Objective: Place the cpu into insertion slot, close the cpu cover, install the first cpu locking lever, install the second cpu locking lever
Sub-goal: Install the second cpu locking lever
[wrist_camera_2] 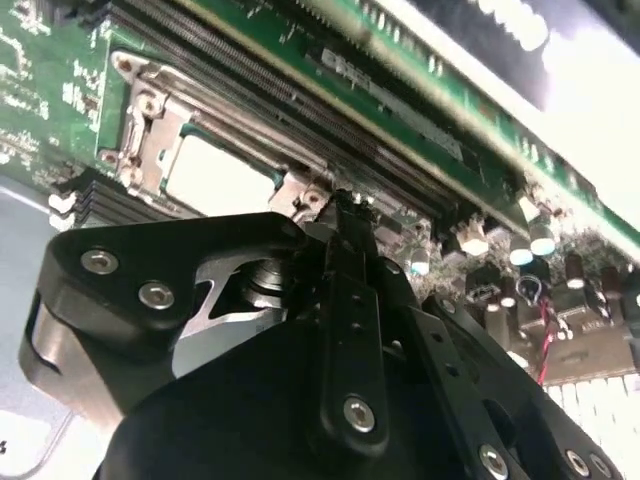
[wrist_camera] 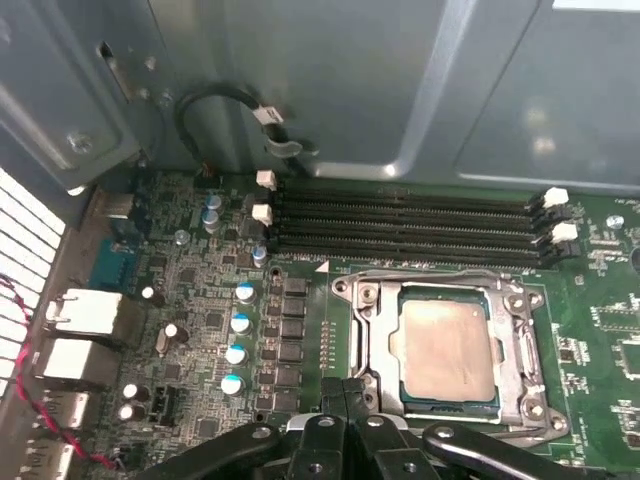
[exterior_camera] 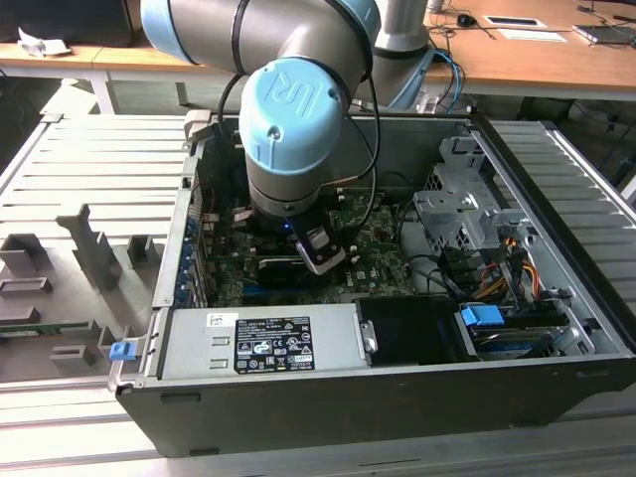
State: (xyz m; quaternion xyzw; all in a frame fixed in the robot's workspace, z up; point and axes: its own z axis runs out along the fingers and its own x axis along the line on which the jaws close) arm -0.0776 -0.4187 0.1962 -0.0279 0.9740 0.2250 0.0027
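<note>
The cpu lies silver side up in the insertion slot of the green motherboard. The cpu cover rests flat around it as a metal frame. My gripper is shut, its tips together over the board just beside the socket edge, nothing seen between them. In the second wrist view the gripper points at the corner of the socket, where the cpu shows pale. In the exterior view the gripper is down inside the open computer case. I cannot make out how the locking levers stand.
Several long black memory slots run beside the socket, and capacitors stand on its other side. The case holds a power supply, a drive cage and cables. Grey fixtures sit at the exterior view's left.
</note>
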